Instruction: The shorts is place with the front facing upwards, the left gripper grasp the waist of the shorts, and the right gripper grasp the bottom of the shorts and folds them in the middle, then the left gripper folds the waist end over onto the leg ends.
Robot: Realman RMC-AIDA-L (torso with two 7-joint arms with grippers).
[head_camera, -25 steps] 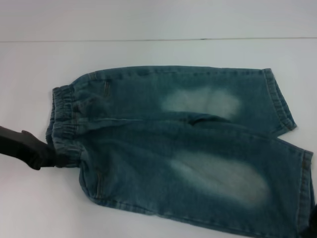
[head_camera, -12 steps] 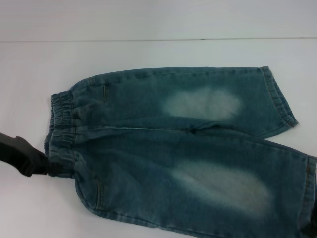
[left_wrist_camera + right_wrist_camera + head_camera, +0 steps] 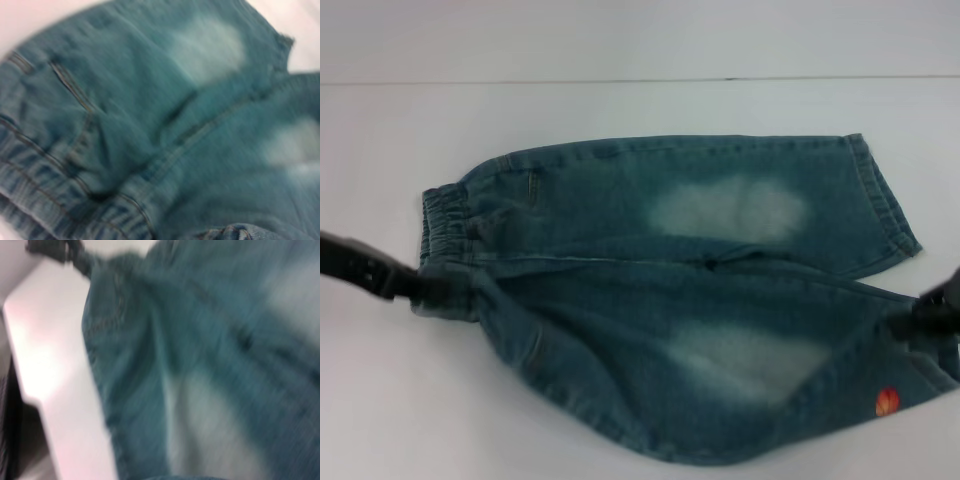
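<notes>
The fingers of the left gripper point(image 3: 420, 288) are pinched tight on the near end of the gathered waist of the shorts point(image 3: 680, 290), at the left side of the white table point(image 3: 620, 110). The fingers of the right gripper point(image 3: 910, 322) are clamped on the bottom of the shorts at the near leg's hem, on the right, and that hem is lifted and turned up, so a small red and orange print point(image 3: 888, 402) shows beside it. The near half of the shorts sags between the two grippers; the far leg lies flat on the table, its hem to the right.
</notes>
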